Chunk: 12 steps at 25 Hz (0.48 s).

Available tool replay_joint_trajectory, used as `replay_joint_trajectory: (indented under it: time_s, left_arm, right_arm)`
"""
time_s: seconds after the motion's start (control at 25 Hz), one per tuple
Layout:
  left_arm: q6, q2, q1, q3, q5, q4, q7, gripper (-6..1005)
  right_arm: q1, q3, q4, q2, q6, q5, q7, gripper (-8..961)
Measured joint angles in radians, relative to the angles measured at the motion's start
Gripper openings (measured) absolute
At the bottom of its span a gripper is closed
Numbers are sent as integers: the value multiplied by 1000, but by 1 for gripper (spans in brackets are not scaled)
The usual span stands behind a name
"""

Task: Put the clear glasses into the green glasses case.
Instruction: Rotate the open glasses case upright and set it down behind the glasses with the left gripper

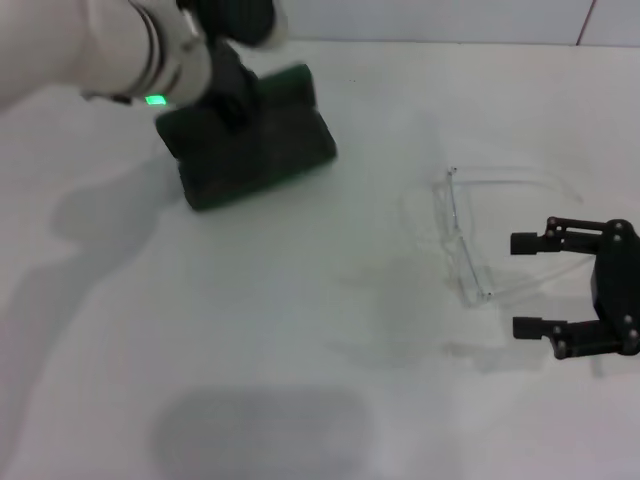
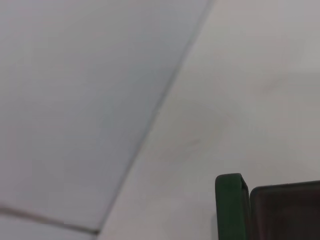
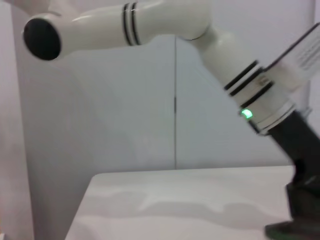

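Left gripper (image 1: 235,100) is at the green glasses case (image 1: 250,140), near the table's (image 1: 300,330) far edge; it is nearly closed.
Only the head view shows the clear glasses (image 1: 465,240) and the right gripper (image 1: 530,285), spread wide beside them.

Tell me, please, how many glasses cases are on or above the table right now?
1. The green glasses case is held above the far left of the table by the left gripper. The clear glasses lie apart, near the right gripper, whose fingers are open. None seems hidden.

The left pincer's fingers are over the dark green rectangular hard case (image 1: 250,140), partly covered.
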Motion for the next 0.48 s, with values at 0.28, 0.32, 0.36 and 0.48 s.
replay_joint_trajectory:
  time_s: [0.28,0.32,0.36,0.48]
  left_arm:
    - [49,-1,102,245,-11,166,3,183]
    - [69,-1,104,268,-11,183,1,181]
    - [84,-2,103,281,-10,193,-2,181]
    - [111,-3,93,318,-7,210,-12,180]
  right_arm:
    - [-20,12,-3,3,-8,-2,-24,812]
    - [-21,12,-3,3,-11,-2,-26,812]
    - [-21,12,-3,4,-16,-2,-26,812]
    - [-25,13,-3,5,-28,-2,-29,812]
